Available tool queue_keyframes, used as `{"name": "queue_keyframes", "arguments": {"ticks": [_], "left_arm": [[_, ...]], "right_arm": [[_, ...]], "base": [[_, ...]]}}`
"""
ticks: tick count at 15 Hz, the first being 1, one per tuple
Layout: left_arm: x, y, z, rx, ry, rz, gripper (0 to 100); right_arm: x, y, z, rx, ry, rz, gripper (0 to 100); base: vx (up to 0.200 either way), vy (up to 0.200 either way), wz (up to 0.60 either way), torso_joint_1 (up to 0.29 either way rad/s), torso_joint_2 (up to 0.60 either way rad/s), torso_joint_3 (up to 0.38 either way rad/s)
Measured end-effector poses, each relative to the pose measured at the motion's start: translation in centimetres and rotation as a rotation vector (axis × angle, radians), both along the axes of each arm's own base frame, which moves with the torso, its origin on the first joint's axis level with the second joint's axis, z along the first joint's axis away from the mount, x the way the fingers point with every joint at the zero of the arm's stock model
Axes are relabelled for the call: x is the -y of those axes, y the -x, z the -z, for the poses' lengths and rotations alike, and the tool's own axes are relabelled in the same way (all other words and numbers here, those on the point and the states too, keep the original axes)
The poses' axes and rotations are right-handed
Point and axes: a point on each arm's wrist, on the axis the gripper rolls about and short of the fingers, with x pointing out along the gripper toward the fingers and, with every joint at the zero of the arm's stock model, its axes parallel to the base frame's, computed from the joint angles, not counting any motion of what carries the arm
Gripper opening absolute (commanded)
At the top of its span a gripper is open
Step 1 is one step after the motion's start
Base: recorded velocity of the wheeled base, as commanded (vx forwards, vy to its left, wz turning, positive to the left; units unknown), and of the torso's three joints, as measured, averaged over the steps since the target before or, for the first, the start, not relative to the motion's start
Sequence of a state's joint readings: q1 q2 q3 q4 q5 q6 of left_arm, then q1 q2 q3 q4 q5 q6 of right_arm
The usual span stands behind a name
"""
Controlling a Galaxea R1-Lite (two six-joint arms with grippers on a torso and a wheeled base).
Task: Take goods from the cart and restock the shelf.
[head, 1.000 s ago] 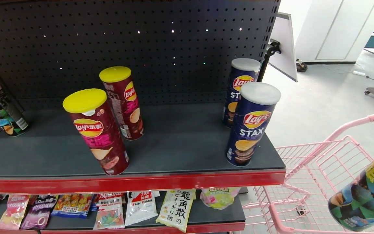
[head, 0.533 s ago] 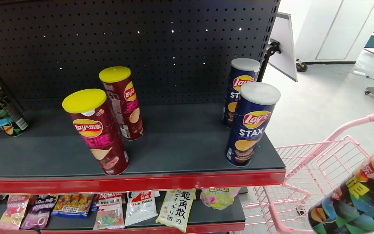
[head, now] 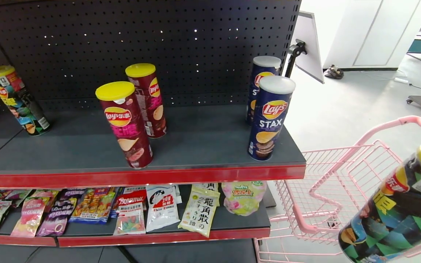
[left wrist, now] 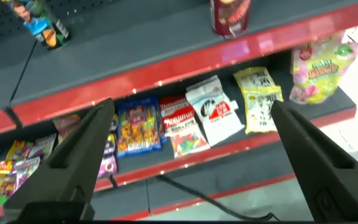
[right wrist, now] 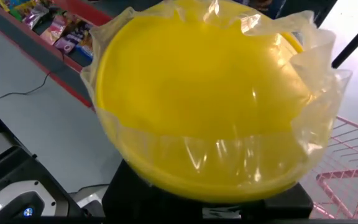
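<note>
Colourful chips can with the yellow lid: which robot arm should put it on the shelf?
Right. The right gripper holds the colourful can above the pink cart, beside the top shelf. The left gripper is open and empty, facing the lower shelf.

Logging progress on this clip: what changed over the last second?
The multicoloured cylindrical chip can with a yellow lid, held over the pink wire cart, drifted left toward the grey shelf; then the head camera shifted, reframing everything. The two maroon cans and two blue cans on the shelf stayed put.
</note>
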State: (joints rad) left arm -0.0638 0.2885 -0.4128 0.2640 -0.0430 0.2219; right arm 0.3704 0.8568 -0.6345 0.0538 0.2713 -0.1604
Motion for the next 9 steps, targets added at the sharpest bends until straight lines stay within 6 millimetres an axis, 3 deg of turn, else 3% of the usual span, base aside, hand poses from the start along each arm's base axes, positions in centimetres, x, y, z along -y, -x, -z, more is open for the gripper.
{"name": "queue_keyframes", "arguments": {"ticks": [4, 9], "left_arm": [[0.02, -0.03, -0.02, -0.001, 0.004, 0.01, 100], [0.02, -0.05, 0.0, -0.002, 0.006, 0.011, 100]], "right_arm": [[-0.02, -0.09, 0.24, -0.008, 0.007, 0.0, 0], [-0.27, -0.07, 0.16, -0.007, 0.009, -0.028, 0]], "base": [[0.0, 0.0, 0.0, 0.0, 0.0, 0.0], [0.0, 0.2, 0.0, 0.009, 0.01, 0.001]]}}
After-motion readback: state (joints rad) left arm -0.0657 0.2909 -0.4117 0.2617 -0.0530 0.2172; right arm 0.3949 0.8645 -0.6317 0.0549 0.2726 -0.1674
